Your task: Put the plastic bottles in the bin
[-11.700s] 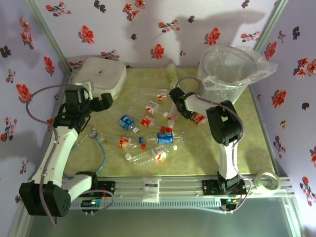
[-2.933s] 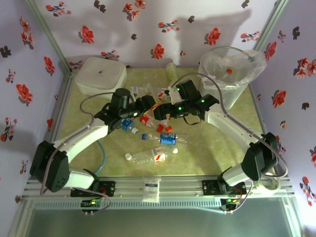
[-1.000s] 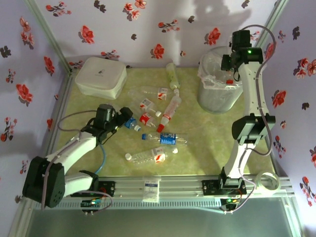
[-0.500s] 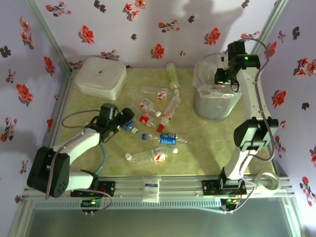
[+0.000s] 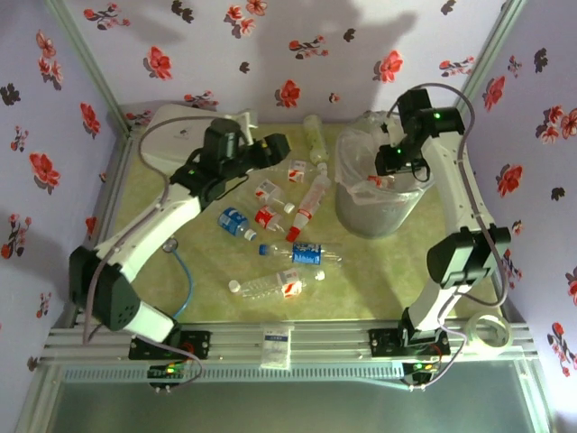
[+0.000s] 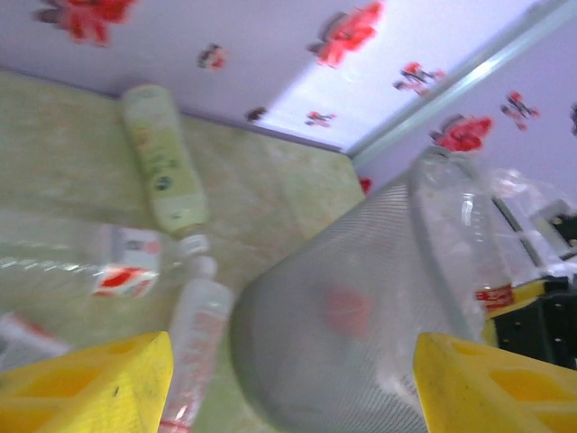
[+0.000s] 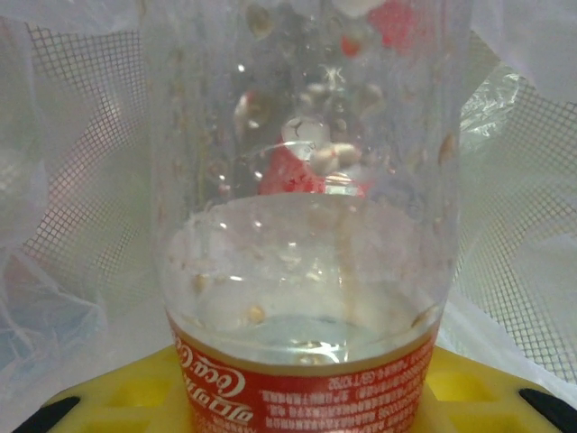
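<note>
Working outward from the arm bases, I see a clear bottle with a red label (image 5: 270, 287) lying nearest me on the table (image 5: 388, 271). A blue-labelled bottle (image 5: 302, 253) lies just beyond it. Past that is a loose cluster of red-labelled bottles (image 5: 268, 216), with a small blue bottle (image 5: 233, 223) on its left. Further out, my left gripper (image 5: 275, 142) hangs above the table, its yellow fingers (image 6: 90, 379) spread wide with nothing between them. The bin (image 5: 365, 212) stands on the right half of the table, bag-lined. My right gripper (image 5: 389, 162) sits at its mouth, letting go of a cola bottle (image 7: 302, 271) that has the bag and mesh wall around it. A pale green bottle (image 5: 314, 137) lies near the back wall.
</note>
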Available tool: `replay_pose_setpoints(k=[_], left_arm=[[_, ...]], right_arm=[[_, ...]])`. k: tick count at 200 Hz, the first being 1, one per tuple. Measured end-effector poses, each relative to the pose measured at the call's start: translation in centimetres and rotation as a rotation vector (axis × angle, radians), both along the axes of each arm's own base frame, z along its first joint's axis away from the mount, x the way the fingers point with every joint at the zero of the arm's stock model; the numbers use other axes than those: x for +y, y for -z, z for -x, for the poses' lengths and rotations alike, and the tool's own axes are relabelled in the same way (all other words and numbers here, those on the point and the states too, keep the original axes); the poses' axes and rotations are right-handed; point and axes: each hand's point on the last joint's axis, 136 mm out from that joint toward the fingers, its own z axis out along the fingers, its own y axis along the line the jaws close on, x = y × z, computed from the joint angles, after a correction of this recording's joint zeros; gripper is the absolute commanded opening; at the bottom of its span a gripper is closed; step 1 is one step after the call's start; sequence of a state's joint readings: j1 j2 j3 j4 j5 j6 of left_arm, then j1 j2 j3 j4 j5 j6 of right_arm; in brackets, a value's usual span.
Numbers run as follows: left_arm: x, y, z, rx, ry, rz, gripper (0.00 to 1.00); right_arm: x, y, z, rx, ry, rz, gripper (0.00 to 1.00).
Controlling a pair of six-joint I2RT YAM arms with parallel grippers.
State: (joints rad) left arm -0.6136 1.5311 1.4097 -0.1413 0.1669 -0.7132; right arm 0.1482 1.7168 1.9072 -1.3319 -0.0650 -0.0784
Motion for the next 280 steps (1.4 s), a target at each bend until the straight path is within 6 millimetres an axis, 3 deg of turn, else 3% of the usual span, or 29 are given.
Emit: replay_pose_setpoints(k=[26,52,72,87,136,189,222,248,280], left_arm=[[-5.0,0.6,-0.5,0.005,0.110,0.000,0.69],[-9.0,1.9,-1.0,0.021,0.182,0.003,0.71],[-10.8,2.8,-1.1,0.036,0.218,0.004,0.70],[-11.7,3.3,-1.1,0.042,0.235,0.003,0.69],[-12.4,2.3,-1.1,0.028,0.250,0.021,0.59],[-12.8,2.3,-0.9,0.027,0.263,0.026,0.44],[-13.3,2.9,-0.8,0.035,0.272,0.025,0.34],[-13.8,2.6,-0.3,0.031,0.289,0.035,0.27],[-14.3,2.6,0.1,0.034,0.292,0.060,0.24]], right_arm=[[0.2,-0.2,1.6,-0.001,-0.008,-0.023,0.46],[0.3,-0.9,2.6,-0.050,0.009,-0.051,0.73],[0.2,-1.9,3.5,-0.089,0.037,-0.067,0.89],[-0.2,-3.1,3.9,-0.131,0.065,-0.073,0.92],[-1.7,-7.1,4.5,-0.284,0.184,-0.101,0.83],[-5.3,-9.3,4.5,-0.385,0.402,-0.097,0.54],[-4.9,-9.4,2.4,-0.417,0.467,-0.183,0.48],[-3.8,-8.1,0.0,-0.404,0.480,-0.260,0.45],[-2.7,-6.5,-1.2,-0.368,0.504,-0.328,0.49]])
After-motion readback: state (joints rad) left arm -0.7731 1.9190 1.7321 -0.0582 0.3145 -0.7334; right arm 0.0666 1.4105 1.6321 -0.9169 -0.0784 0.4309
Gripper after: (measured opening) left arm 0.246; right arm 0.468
